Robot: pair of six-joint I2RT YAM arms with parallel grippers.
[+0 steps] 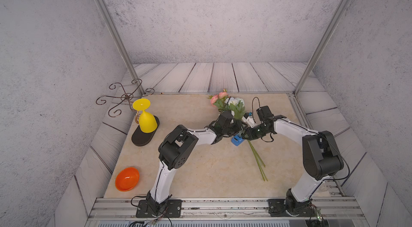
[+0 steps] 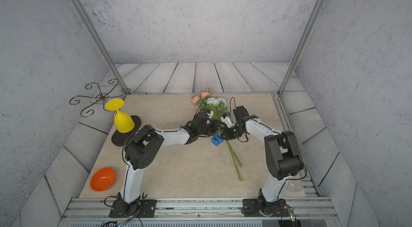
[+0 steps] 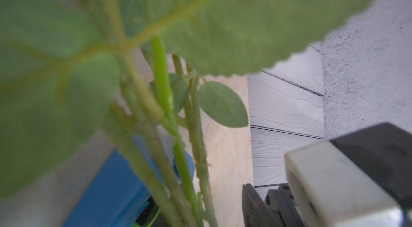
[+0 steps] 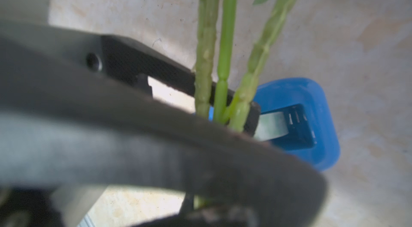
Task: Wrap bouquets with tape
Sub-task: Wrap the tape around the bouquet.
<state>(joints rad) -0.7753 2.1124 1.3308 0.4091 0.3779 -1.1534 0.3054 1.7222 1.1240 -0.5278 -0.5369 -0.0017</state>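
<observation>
In both top views the bouquet (image 1: 236, 106) (image 2: 215, 105) is held above the table (image 1: 200, 170), toward the far edge and right of the middle, with the two arms meeting over it. Only these views show its whole length. The pink and pale blooms are at the far end, and the stems (image 1: 258, 163) run toward the near edge, slanting a little to the right, their ends fanned apart. The blue tape dispenser (image 1: 236, 141) sits on the table just left of the stems, where the two pincers meet. From above, the left pincer (image 1: 239, 130) and the right pincer (image 1: 244, 134) merge into one dark cluster, and their jaws cannot be read.

The right wrist view settles one of them. There the right pincer (image 4: 231, 114) has its black fingers pressed onto the three stems, pinching them. The tape dispenser (image 4: 323, 107) sits just beyond, with a pale strip of tape (image 4: 270, 125) in its slot.

The left wrist view shows mostly blurred leaves (image 3: 200, 25) and stems (image 3: 198, 147) close to the lens, with the blue tape dispenser (image 3: 111, 181) behind them. No fingers show clearly there, so I cannot tell whether the left pincer is spread or pressed together.
</observation>
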